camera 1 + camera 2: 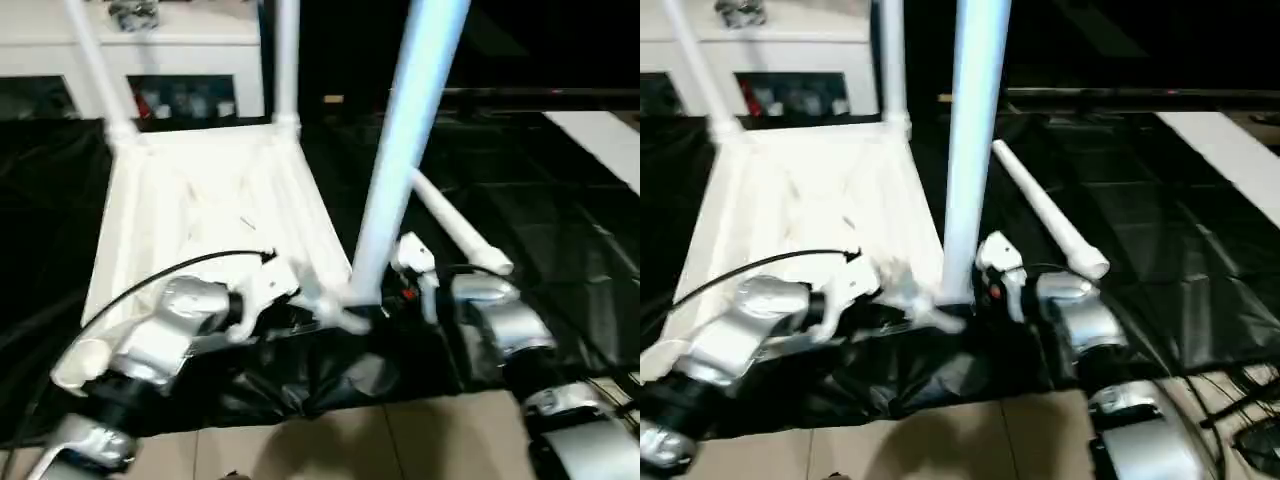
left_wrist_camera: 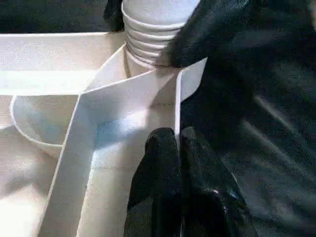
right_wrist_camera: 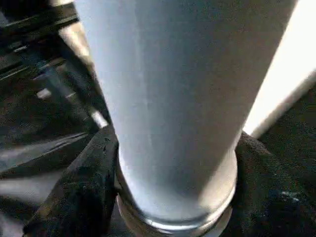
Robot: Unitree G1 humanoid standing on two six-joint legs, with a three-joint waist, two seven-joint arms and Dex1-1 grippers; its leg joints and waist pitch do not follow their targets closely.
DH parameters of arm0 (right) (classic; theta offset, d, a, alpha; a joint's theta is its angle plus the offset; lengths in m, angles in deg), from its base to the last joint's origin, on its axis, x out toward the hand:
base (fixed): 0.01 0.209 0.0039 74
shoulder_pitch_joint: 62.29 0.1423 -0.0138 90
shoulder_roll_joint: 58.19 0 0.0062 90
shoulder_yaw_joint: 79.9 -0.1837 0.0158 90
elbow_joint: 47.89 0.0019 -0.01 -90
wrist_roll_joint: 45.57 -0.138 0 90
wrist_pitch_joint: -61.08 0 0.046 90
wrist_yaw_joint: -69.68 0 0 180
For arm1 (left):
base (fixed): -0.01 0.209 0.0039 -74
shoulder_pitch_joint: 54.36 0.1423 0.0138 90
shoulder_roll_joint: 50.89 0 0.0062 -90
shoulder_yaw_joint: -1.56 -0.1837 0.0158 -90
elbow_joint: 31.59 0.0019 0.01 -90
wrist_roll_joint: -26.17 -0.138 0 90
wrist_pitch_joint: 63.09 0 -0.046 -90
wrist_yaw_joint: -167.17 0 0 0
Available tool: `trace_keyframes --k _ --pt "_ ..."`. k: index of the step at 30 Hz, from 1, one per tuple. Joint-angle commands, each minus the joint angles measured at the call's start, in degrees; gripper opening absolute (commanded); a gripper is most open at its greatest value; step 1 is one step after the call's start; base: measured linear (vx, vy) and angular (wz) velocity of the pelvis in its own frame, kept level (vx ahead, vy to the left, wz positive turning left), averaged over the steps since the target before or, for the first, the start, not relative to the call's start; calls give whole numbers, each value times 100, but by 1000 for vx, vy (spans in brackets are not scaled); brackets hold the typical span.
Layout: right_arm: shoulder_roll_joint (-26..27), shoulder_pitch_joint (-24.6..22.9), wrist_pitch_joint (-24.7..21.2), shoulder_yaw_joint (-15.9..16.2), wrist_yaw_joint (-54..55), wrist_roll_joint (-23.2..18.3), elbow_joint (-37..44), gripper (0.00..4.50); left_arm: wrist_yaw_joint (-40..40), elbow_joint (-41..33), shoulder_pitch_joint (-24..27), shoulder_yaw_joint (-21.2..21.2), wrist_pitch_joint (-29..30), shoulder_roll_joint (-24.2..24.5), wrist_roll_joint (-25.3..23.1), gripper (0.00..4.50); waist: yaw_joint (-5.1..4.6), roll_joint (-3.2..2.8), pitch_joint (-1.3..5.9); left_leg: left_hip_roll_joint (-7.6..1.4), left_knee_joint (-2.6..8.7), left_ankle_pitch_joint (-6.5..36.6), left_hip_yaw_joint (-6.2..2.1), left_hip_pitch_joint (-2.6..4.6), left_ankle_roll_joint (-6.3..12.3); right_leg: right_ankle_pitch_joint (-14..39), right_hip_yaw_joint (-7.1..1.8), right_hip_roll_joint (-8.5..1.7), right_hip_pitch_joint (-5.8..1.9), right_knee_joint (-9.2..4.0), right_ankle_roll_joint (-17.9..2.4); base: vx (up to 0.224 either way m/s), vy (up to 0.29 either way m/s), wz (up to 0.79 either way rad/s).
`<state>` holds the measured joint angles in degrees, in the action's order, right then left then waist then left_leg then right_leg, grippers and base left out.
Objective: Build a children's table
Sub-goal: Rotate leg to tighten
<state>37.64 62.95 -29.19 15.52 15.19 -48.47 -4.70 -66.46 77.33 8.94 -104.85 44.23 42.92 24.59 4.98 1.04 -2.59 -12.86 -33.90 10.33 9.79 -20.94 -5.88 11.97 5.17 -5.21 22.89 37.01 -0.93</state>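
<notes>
The white table top (image 1: 200,210) lies upside down on the black-covered table, ribs up. Two legs (image 1: 95,60) (image 1: 286,60) stand in its far corner sockets. A third leg (image 1: 400,170) stands upright at the near right corner, its threaded end (image 2: 148,34) at the socket. My right gripper (image 1: 385,300) is shut around the base of this leg, with black fingers (image 3: 84,187) on both sides. My left gripper (image 2: 170,158) is shut on the table top's near rim wall (image 2: 177,98), right beside that corner. The fourth leg (image 1: 455,230) lies loose on the cover to the right.
A white glass-door cabinet (image 1: 150,40) stands behind the table. The black cover (image 1: 540,200) spreads to the right, with a white board (image 1: 600,140) at its far right edge. Light floor tiles (image 1: 400,440) show below the table's front edge. A black cable (image 1: 150,275) runs over my left forearm.
</notes>
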Motion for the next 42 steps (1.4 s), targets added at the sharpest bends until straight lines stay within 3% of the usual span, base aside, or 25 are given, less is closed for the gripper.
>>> trace_keyframes --k 1,4,6,7,9,10,12,13,16,26,29,36,42 --pt "518 97 -84 139 964 175 -366 272 798 37 -355 102 70 -437 -25 0 -30 -22 308 -27 425 1289 10 23 -53 1636 -286 -289 -292 -570 -979 0 0 0" --pt "927 286 -210 -144 2094 85 -658 272 1451 250 -502 186 241 -753 -145 0 -127 -40 306 -28 439 1449 -11 27 -153 1929 -283 -291 -252 -617 -844 0 0 0" --pt "1118 378 -204 -236 2634 116 -765 272 1717 319 -558 238 312 -920 -166 0 -163 -36 323 -20 423 1377 -2 19 -94 1700 -287 -279 -251 -611 -882 0 0 0" --pt "1313 439 6 -212 2792 169 -803 272 1924 382 -596 278 342 -1078 -196 0 -153 -54 329 -20 419 1362 -4 22 -72 1637 -284 -284 -253 -606 -899 0 0 0" --pt "1407 462 123 -176 2660 158 -794 272 1959 396 -600 271 325 -1141 -215 0 -153 -40 346 -19 400 1212 13 8 31 1284 -287 -275 -263 -583 -970 0 0 0" --pt "1409 467 144 -144 2566 166 -773 328 1912 380 -591 248 298 -1137 -222 0 -151 -40 354 -17 394 1132 14 -2 64 1144 -288 -273 -276 -566 -999 0 0 0" --pt "1378 522 185 -218 2412 115 -800 342 1659 287 -529 186 208 -1061 -197 0 -151 -54 361 -16 389 942 18 -24 163 780 -280 -263 -298 -527 -1095 0 0 0" --pt "1378 522 185 -218 2412 115 -800 342 1659 287 -529 186 208 -1061 -197 0 -153 -21 361 -14 389 919 22 -32 190 731 -278 -260 -306 -524 -1108 0 0 0" --pt "1194 548 321 -182 2221 136 -782 389 1343 114 -424 106 115 -872 -135 0 -159 -56 356 -22 391 926 22 -23 232 679 -282 -270 -305 -521 -1180 0 0 0" --pt "9 324 549 241 6 211 -364 389 -230 -390 -135 -53 -134 -42 225 0 -107 -81 373 -46 355 717 39 0 462 68 -285 -256 -317 -443 -1464 0 0 0" --pt "-174 289 516 290 -461 166 -273 389 -527 -442 -115 -105 -109 115 293 0 -63 -89 377 -54 345 664 50 18 514 -104 -281 -244 -308 -424 -1555 0 0 0" --pt "-471 199 362 504 -1377 -13 44 389 -1026 -551 -84 -185 -39 339 421 0 31 -81 379 -60 337 629 59 24 502 -76 -282 -254 -309 -414 -1552 0 0 0" --pt "-447 165 83 463 -1708 -170 189 317 -1193 -541 -78 -219 -12 415 468 0 61 -81 384 -60 339 650 56 24 455 -14 -280 -260 -314 -416 -1532 0 0 0"
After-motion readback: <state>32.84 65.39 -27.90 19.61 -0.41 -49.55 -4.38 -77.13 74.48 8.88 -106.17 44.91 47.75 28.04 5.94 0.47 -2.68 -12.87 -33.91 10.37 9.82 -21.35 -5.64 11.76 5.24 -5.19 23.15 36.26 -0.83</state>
